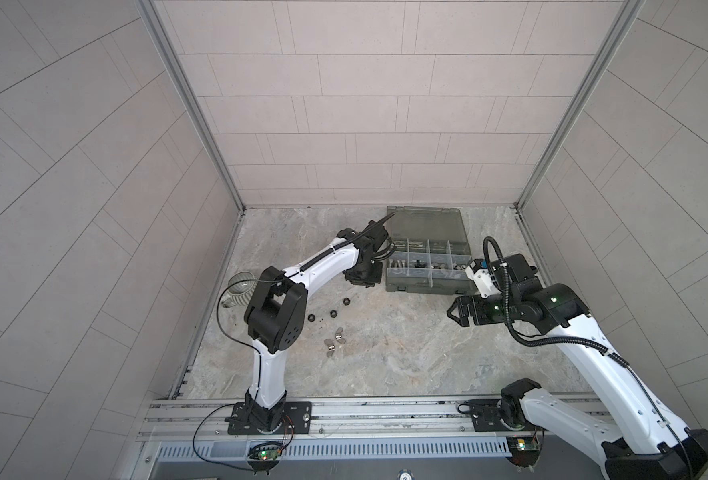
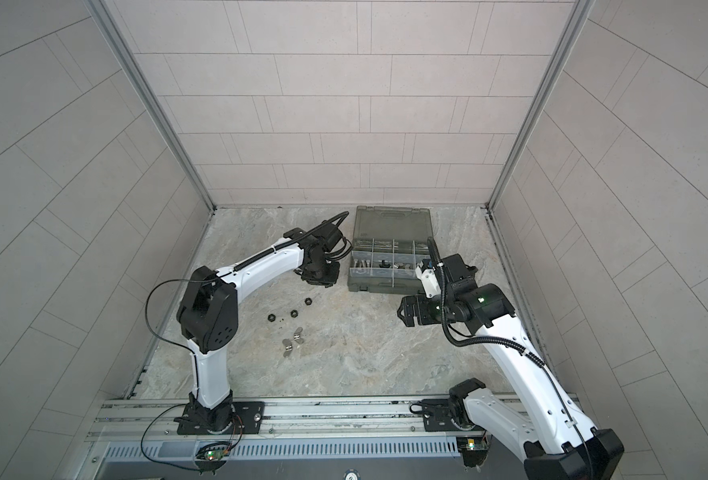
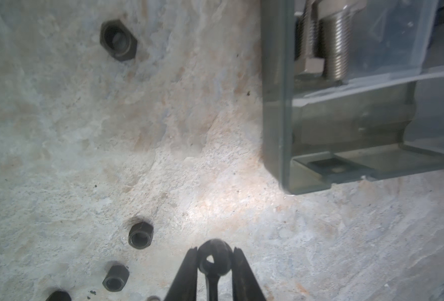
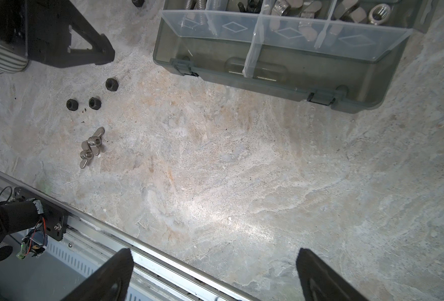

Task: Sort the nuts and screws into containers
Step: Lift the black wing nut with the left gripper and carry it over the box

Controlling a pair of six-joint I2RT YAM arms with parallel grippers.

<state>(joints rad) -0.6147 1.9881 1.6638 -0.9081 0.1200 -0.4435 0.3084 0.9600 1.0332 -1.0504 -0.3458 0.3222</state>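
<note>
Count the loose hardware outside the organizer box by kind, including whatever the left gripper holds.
black hex nuts, loose on the table: 4
silver wing nuts, loose on the table: 2
black wing nut, pinched in the left gripper: 1
Total: 7

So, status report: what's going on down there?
Left gripper shut on black wing nut, beside organizer box. Right gripper open, empty. Black hex nuts, silver wing nuts loose on table. Path clear.
</note>
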